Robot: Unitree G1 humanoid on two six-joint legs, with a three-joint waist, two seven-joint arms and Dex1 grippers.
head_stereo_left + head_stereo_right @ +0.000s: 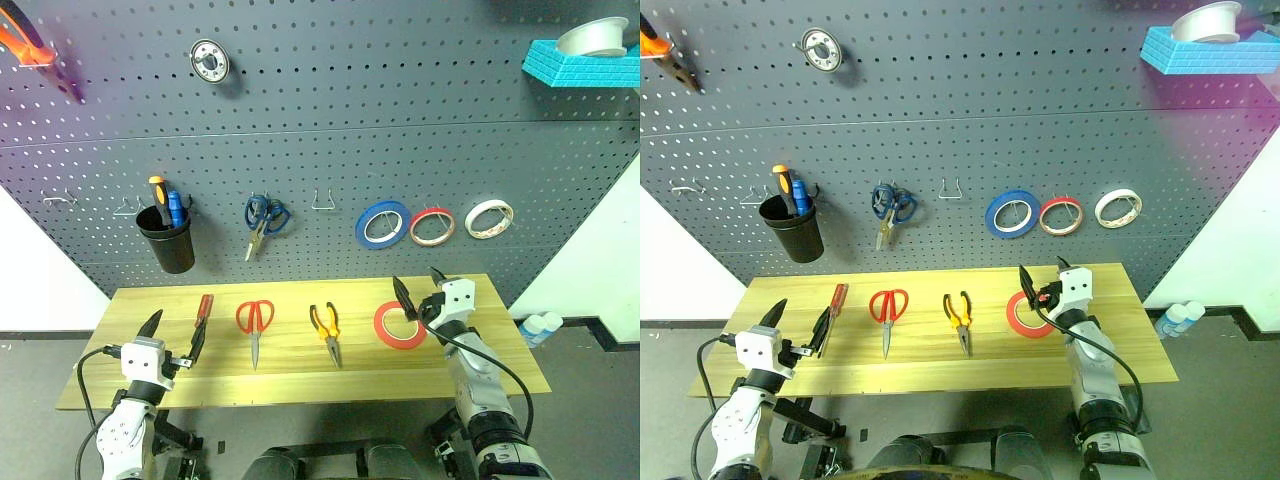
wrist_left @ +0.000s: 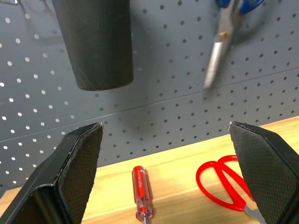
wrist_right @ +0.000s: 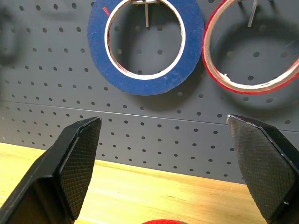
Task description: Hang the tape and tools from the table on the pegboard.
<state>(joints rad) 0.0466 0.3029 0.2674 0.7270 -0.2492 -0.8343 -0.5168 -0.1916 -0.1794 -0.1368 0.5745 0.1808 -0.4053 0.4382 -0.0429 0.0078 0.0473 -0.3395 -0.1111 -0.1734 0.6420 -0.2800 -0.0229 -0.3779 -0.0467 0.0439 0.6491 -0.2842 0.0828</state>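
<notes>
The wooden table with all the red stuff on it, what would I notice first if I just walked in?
Probably the row on the light yellowish wooden table: a slim red-handled screwdriver, red-handled scissors, orange-and-black pliers and a wide red tape ring. Behind it rises the dark grey pegboard, hung with blue, red-edged and whitish tape rolls.

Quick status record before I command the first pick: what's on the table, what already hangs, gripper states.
table: red-handled screwdriver, red scissors, pliers, red tape, in a row, all lying flat
pegboard: blue scissors, blue roll, red-edged roll, whitish roll, black cup
left gripper: open, holding nothing, near screwdriver
right gripper: open, holding nothing, by red tape
hung so far: none of the table items
</notes>
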